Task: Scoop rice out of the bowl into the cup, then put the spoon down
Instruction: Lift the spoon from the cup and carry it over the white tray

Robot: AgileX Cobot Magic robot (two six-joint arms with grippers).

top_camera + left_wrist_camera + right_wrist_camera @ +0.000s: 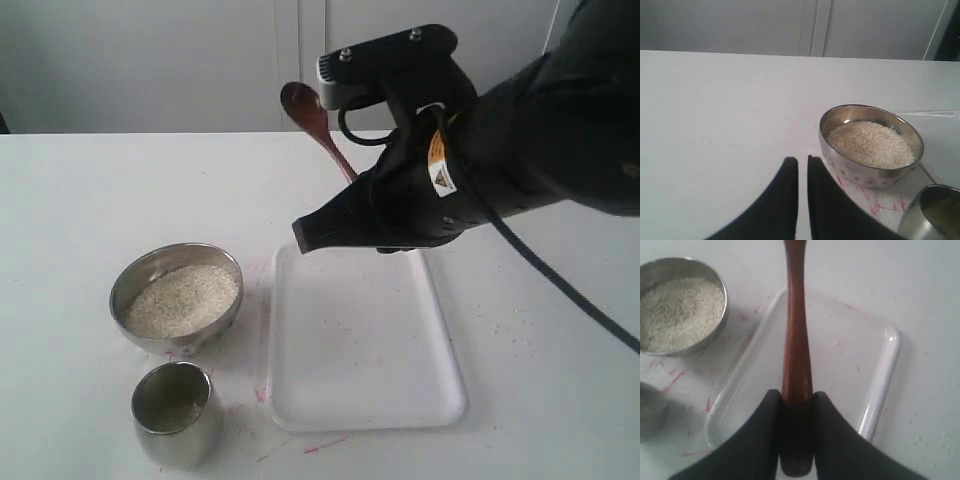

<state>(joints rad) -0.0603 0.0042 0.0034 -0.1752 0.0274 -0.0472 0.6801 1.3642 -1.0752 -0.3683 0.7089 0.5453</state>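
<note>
Work surface: white matte table (80, 190), backed by a pale grey panelled wall (150, 60) with vertical seams. Landmark: shallow white tray (360, 340), lying flat on the table. Red scribble marks (325, 443) on the table along the tray's near and left-arm edges; a few stray grains lie off its opposite edge. Right gripper (796, 397) hangs above the tray's far end, its fingers part-way apart and clamped on the thick end of the spoon (320, 130); the handle runs out between the fingers over the tray and the oval scoop is raised high beyond the tray's far edge. Scoop contents cannot be told. Bowl (175, 343) stands just beside the tray's left-arm edge, towards the far corner, with rice (182, 298) filling it well up. Cup (175, 440) stands upright near the tray's near corner on the same side, close to the bowl but apart from it; a little pale grain shows at its bottom. Left gripper (802, 160) hovers over bare table beyond the bowl from the tray, fingers drawn to a thin slit, holding nothing
</note>
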